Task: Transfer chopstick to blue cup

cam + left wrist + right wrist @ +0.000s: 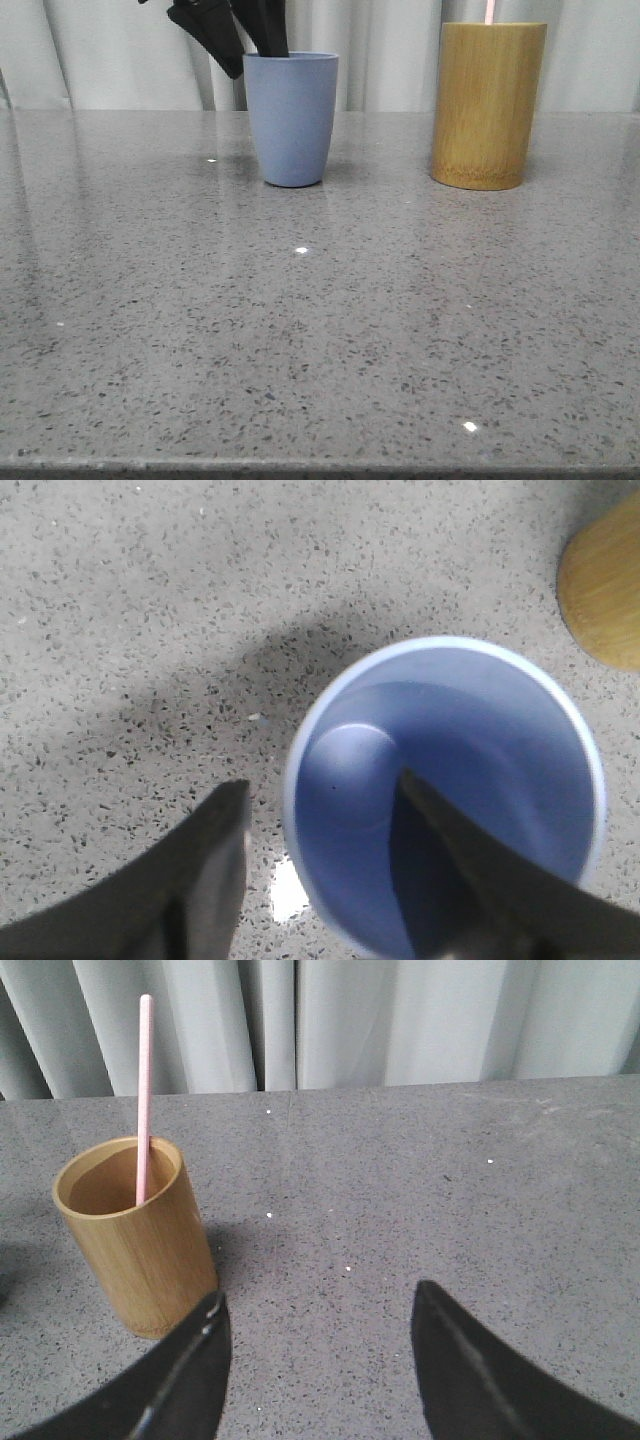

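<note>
The blue cup (291,120) stands upright at the back middle of the table. My left gripper (240,35) hangs open over its rim, one finger outside the cup and one inside. In the left wrist view the cup (480,730) looks empty, and the gripper (322,790) straddles its wall without clamping it. One pale pink chopstick (145,1100) stands in the bamboo cup (135,1240); only its tip (489,10) shows in the front view. My right gripper (318,1300) is open and empty, out of the front view.
The bamboo cup (488,105) stands at the back right, a cup's width or more from the blue cup; its edge shows in the left wrist view (605,590). Grey curtains hang behind the speckled grey table (320,330).
</note>
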Robot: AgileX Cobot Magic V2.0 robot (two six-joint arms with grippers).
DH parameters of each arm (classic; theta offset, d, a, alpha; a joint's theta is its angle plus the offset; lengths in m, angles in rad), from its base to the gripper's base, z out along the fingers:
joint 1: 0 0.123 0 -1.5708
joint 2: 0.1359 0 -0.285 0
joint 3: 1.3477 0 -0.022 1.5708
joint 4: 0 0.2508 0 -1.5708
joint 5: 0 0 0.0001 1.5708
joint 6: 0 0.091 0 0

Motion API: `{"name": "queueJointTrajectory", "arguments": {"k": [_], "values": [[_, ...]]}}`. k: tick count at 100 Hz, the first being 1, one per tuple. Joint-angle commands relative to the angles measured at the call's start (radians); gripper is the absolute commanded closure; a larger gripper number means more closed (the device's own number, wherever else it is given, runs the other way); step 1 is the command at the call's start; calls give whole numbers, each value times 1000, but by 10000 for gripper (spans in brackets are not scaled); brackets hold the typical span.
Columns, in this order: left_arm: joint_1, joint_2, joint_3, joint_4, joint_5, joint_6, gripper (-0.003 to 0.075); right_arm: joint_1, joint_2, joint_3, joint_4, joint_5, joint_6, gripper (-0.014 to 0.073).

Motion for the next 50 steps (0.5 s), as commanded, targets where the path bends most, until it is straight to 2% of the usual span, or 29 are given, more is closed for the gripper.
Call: {"name": "queueJointTrajectory", "arguments": {"k": [1, 25, 38, 50], "values": [[-2, -58, -51, -24, -28, -12, 352, -4, 4, -37, -3, -73, -2, 172], [-2, -103, -127, -12, -33, -12, 353, -4, 4, -37, -3, -100, -2, 172], [-2, -167, -127, 69, -38, -18, 356, -4, 4, -37, -3, -103, -3, 172], [-2, -241, -115, 167, -29, -37, 394, -4, 5, -37, -3, -103, -3, 172]]}}
